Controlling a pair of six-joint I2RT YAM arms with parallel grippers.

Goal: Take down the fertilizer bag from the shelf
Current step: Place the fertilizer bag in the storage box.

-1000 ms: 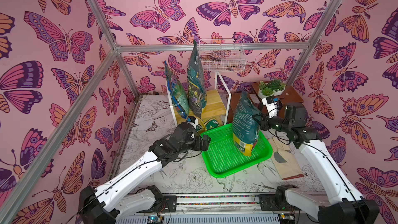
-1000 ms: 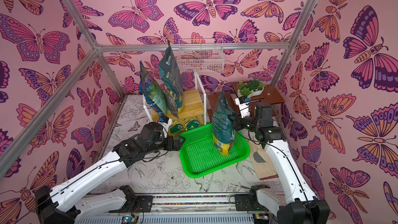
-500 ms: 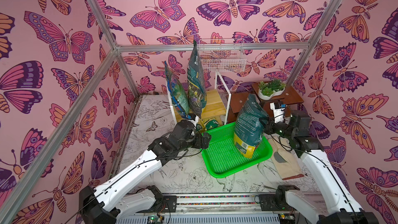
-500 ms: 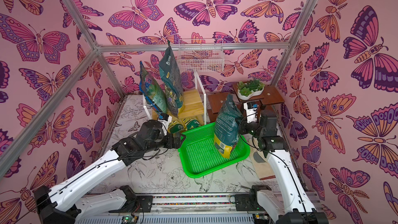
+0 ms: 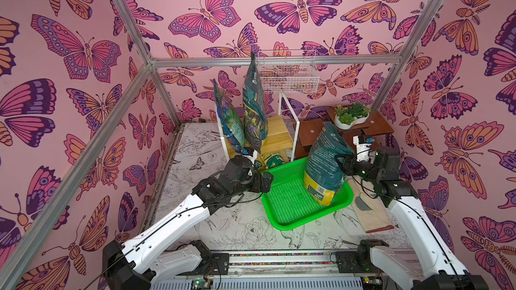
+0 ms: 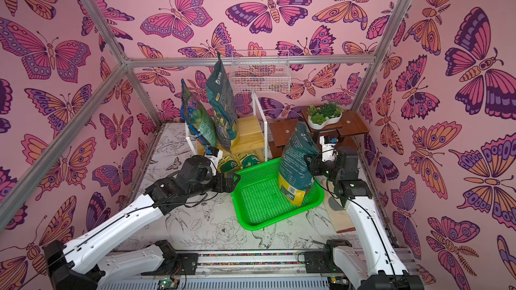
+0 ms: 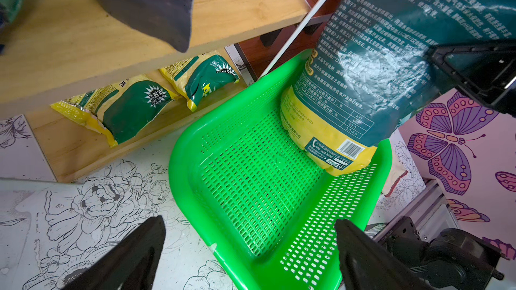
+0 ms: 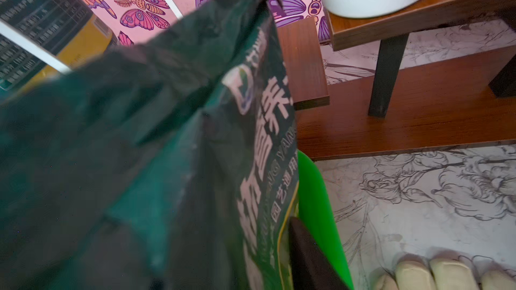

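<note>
Two claws, and one bag standing off the shelf

One fertilizer bag [image 5: 324, 163], made of glossy, crinkled dark-green film with a yellow band at its bottom, stands tilted in a green plastic basket [image 7: 178, 168]. The basket has a perforated floor and walls and rests on the flower-printed tabletop [image 5: 223, 218]. The shelf [image 5: 276, 135], pale wood planks in a thin white frame, is just behind the basket. Two tall bags [image 5: 254, 107] stand on it, and two small yellow-green packets [image 7: 131, 107] lie on its low plank. The right claw [image 5: 342, 163] is against the bag's upper side; whether it grips, I cannot tell. The left claw [image 7: 250, 220] is spread wide and holds nothing, just beside the basket's rim.
</note>
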